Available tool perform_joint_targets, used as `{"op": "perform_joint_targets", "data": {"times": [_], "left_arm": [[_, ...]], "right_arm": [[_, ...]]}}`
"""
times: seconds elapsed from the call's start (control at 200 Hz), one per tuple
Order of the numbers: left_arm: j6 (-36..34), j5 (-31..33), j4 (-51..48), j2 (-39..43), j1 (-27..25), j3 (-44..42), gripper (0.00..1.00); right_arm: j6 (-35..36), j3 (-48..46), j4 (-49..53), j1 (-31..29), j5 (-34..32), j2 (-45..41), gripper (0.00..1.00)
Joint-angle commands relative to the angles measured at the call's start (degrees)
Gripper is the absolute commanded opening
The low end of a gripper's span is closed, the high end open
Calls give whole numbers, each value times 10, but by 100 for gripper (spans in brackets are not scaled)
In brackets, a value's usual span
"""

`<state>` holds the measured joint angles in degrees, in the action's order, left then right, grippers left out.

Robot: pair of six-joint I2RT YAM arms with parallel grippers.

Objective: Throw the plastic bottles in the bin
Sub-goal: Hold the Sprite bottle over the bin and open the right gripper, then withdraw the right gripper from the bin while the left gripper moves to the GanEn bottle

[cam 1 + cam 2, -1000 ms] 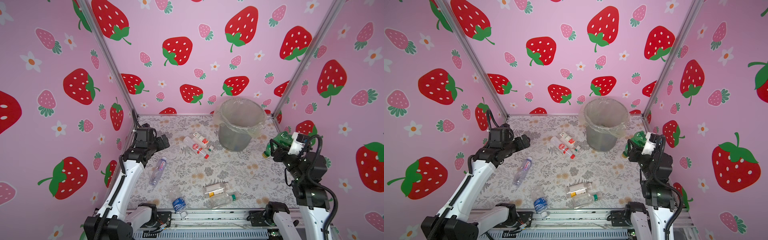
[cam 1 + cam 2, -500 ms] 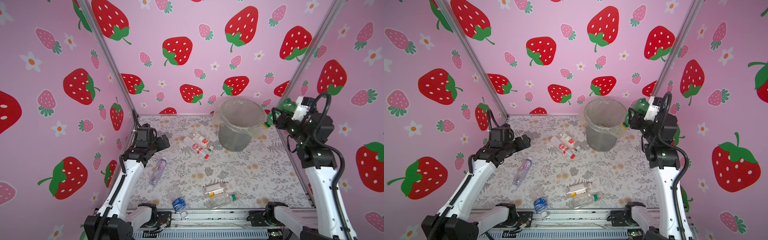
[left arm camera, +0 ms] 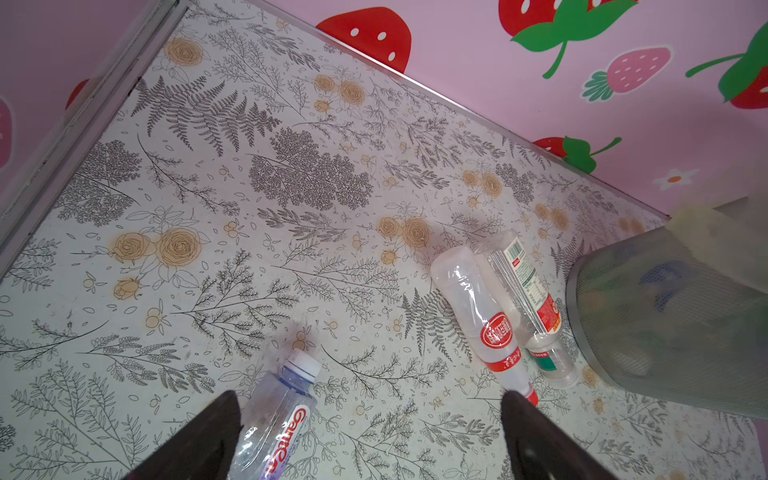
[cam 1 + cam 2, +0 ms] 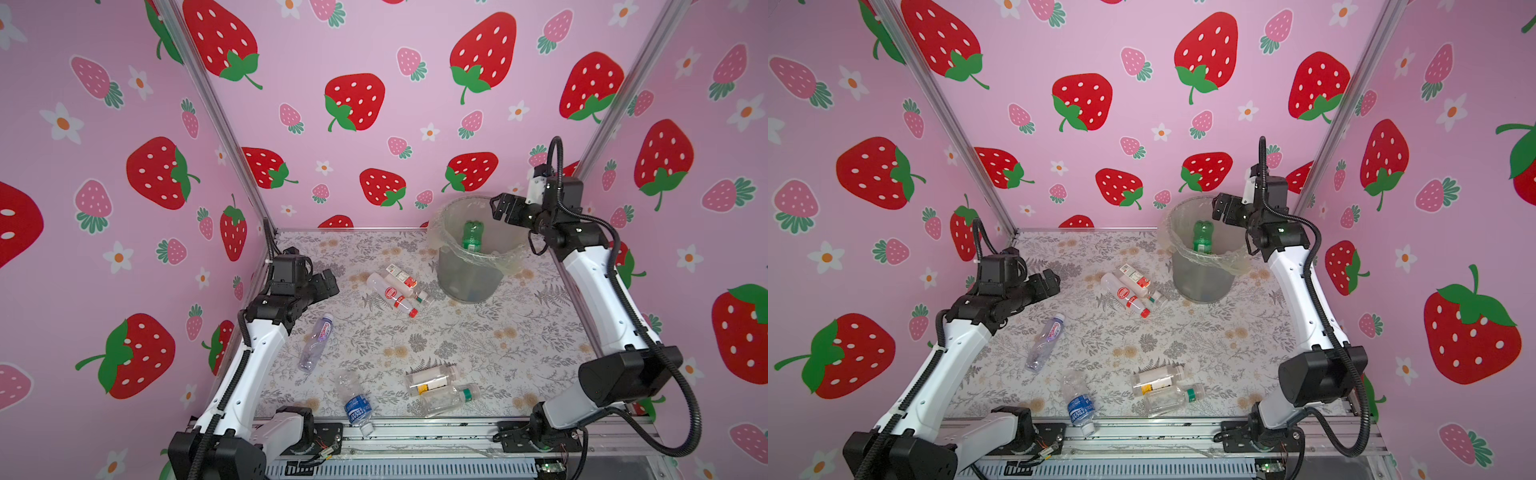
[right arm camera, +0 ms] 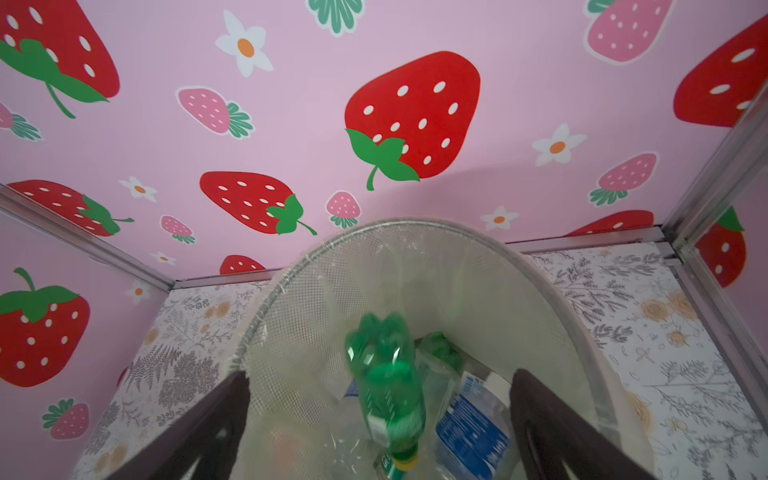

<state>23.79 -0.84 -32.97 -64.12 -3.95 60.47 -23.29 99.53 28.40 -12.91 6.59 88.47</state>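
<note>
My right gripper (image 4: 500, 208) (image 4: 1223, 208) hangs open over the bin (image 4: 469, 278) (image 4: 1200, 282). A green bottle (image 4: 472, 236) (image 4: 1202, 237) drops cap-down into it, free of the fingers. In the right wrist view that green bottle (image 5: 384, 374) is blurred between the spread jaws of the right gripper (image 5: 380, 376), above a blue-labelled bottle (image 5: 469, 424) lying in the bin (image 5: 311, 291). My left gripper (image 4: 324, 282) (image 3: 370, 395) is open and empty above the table's left. A clear purple-lettered bottle (image 4: 318, 340) (image 3: 278, 419) lies just below it.
Two red-white labelled bottles (image 4: 390, 293) (image 3: 490, 328) lie side by side left of the bin. Near the front edge lie a blue-labelled bottle (image 4: 353, 401), a yellow-labelled one (image 4: 430, 378) and a green-capped one (image 4: 449, 399). Strawberry-patterned walls close in three sides.
My right arm swung up from the table's right side to over the bin with the green bottle, then opened; the bottle now falls in. The left arm has stayed put.
</note>
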Motion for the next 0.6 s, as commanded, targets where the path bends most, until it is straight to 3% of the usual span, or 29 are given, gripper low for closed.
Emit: {"op": "perform_joint_targets", "data": {"times": [0.0,0.17,0.36,0.595], "left_arm": [[0,8,2,11,3,-5,99],[1,2,6,14,3,-10,99],[16,-7,9,16,3,-22,99],[69,-40,1,22,-1,-58,99]], "right_arm": [[12,-31,-5,-2,-27,-87,99],[21,-146,-25,-2,-24,-171,99],[19,-305,-122,-1,1,-284,99],[50,-347,-106,-2,68,-316,99]]}}
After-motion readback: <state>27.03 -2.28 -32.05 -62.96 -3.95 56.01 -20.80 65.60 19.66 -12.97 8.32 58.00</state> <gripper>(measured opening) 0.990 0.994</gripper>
